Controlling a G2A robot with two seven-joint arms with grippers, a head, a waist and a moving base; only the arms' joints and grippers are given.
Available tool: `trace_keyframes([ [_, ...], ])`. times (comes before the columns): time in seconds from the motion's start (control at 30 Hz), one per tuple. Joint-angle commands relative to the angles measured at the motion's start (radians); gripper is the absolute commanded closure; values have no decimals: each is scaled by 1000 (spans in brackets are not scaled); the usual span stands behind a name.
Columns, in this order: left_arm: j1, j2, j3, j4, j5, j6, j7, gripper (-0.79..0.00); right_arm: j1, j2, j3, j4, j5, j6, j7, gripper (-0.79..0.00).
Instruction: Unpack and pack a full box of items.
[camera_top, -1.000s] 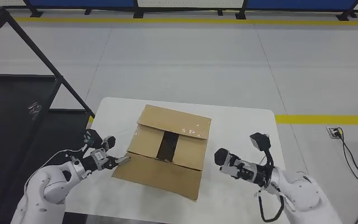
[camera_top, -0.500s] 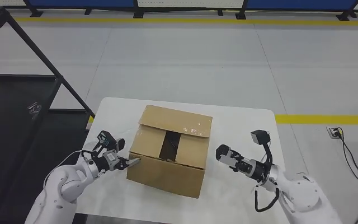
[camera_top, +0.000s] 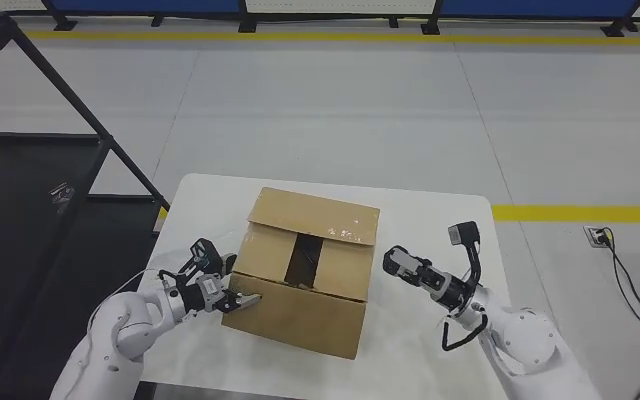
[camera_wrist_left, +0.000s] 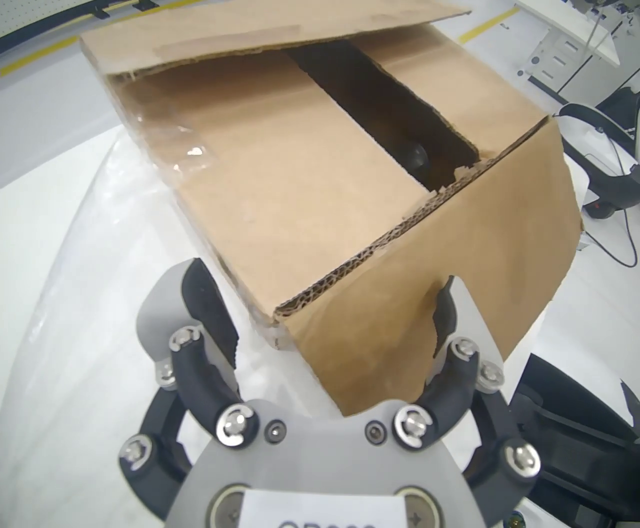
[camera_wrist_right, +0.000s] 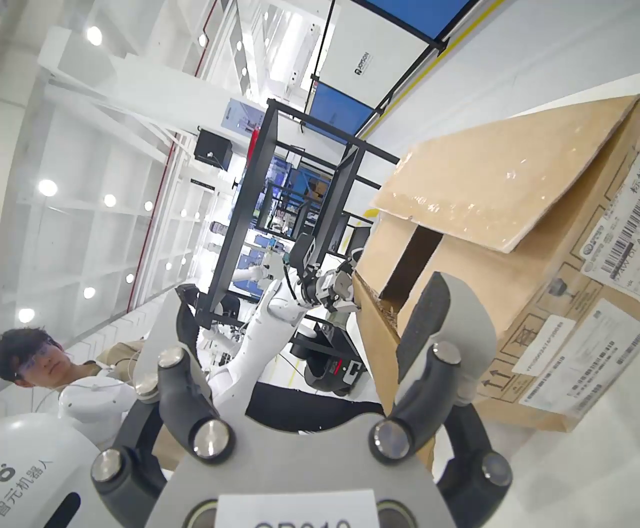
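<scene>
A brown cardboard box (camera_top: 335, 265) stands mid-table, its top flaps folded in with a dark slot (camera_top: 300, 260) between them. My left gripper (camera_top: 243, 299) is at the box's front-left corner. In the left wrist view the left gripper (camera_wrist_left: 327, 315) is open, and the hanging front flap (camera_wrist_left: 480, 260) and the corner lie between its fingers. A dark round item (camera_wrist_left: 415, 155) shows inside the slot. My right gripper (camera_top: 390, 262) is open just off the box's right side. The right wrist view has the right gripper (camera_wrist_right: 305, 325) beside the box (camera_wrist_right: 500, 200), which bears labels.
The white table (camera_top: 430, 215) has bare room to the right of the box. A black metal frame (camera_top: 60, 120) stands off the table's left side. The table's front edge lies close below the box.
The left gripper has moved right to the box's front-left corner, and the front flap has swung from sticking out to hanging down. The right gripper has come closer to the box's right side.
</scene>
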Motion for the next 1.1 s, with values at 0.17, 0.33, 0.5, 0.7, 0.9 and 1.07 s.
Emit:
trace_keyframes([
  [0.17,11,11,-14,-16,-46,-48,6,-785,24,-3,-15,29,4,-7,22,-785],
  [0.33,7,23,-12,-17,-125,-78,-46,-785,25,-5,-7,44,50,-17,10,-785],
  [0.5,1,36,10,-37,-188,-78,-93,-785,28,-7,-4,49,58,19,-12,-785],
  [0.7,-1,54,25,-56,-232,-78,-123,-785,21,-8,-6,48,48,37,-34,-785],
  [0.9,1,67,0,-50,-255,-78,-101,-785,85,-27,-88,101,73,239,-93,-785],
  [1.07,19,74,-18,-52,-262,-74,-76,-785,137,-38,-127,151,96,301,-70,-785],
])
